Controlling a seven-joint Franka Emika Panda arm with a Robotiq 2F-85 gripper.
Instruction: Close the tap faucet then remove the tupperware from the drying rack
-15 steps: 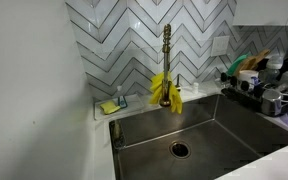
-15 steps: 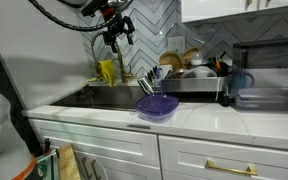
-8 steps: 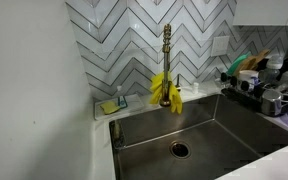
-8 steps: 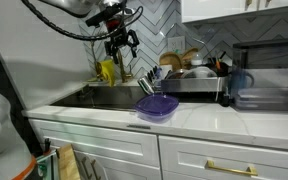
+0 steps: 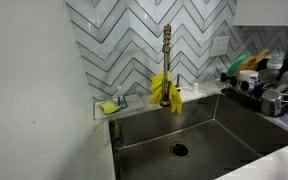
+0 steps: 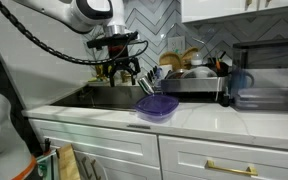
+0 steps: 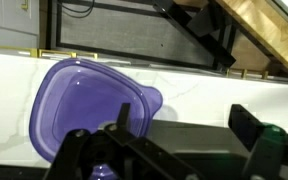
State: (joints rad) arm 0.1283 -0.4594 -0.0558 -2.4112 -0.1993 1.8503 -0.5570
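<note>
end effector (image 6: pixel 125 72): spread wide, holds nothing, hangs over the sink (image 5: pixel 224 130) | tap faucet (image 5: pixel 167 55): behind the sink, yellow gloves (image 5: pixel 165 90) on it | drying rack (image 5: pixel 242 90): on the counter by the sink | change: end effector lower than before

Items in view, as I count them from the console: one tap faucet (image 5: pixel 167 50); one sink (image 5: pixel 234 125) with one drain (image 5: pixel 179 150); one drying rack (image 6: pixel 184 86); one purple plastic container (image 6: pixel 157 106); several brass handles. The yellow rubber gloves (image 5: pixel 165 90) overlap, so I cannot count them.
</note>
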